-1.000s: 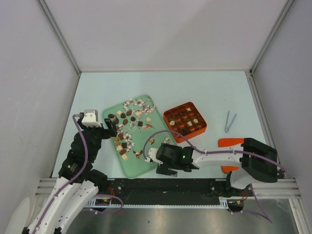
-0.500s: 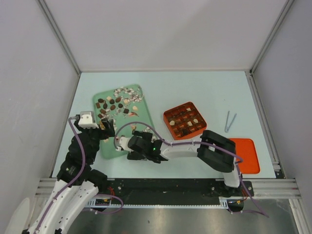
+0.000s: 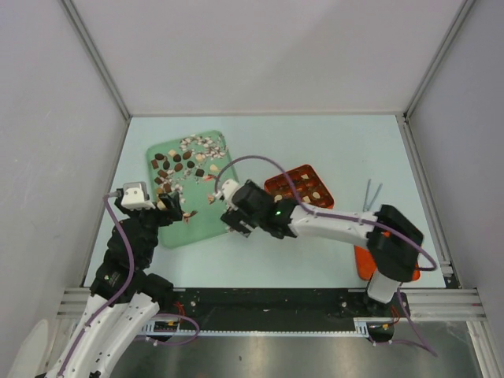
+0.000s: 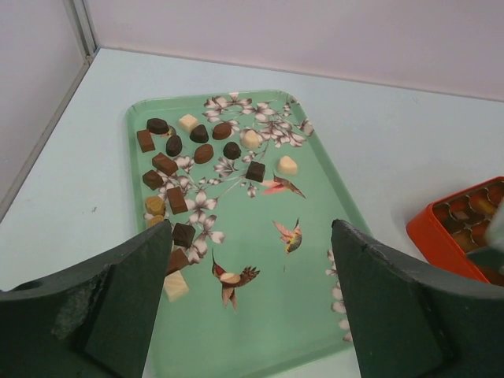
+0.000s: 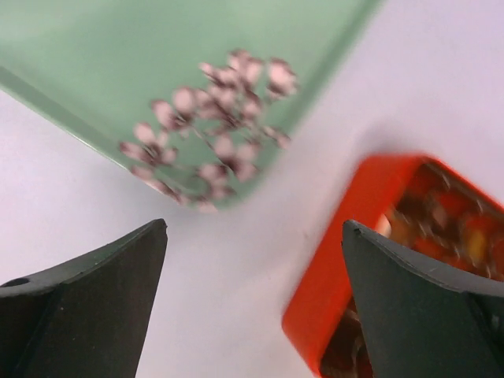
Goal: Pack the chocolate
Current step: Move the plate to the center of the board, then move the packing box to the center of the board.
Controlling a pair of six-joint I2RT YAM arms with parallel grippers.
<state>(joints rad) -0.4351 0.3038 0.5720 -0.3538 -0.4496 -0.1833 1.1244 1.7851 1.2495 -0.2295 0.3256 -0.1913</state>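
Several small chocolates (image 3: 173,167), dark brown, light brown and cream, lie on the far left part of a green flowered tray (image 3: 201,216). They also show in the left wrist view (image 4: 175,167). My left gripper (image 3: 170,208) is open and empty over the tray's near left part (image 4: 252,230). My right gripper (image 3: 239,226) is open and empty, low over the table between the tray's near right corner (image 5: 118,63) and the orange gridded box (image 3: 309,179). The box (image 5: 394,268) holds several chocolates in its cells.
An orange lid (image 3: 364,258) lies at the near right, partly under my right arm. Grey tongs (image 3: 370,195) lie right of the box. The box's corner also shows in the left wrist view (image 4: 453,228). White walls close in the table on three sides.
The tray has slid left and away and turned. My right gripper has swung from the tray's near edge up to the gap beside the box. My left gripper has stayed about where it was.
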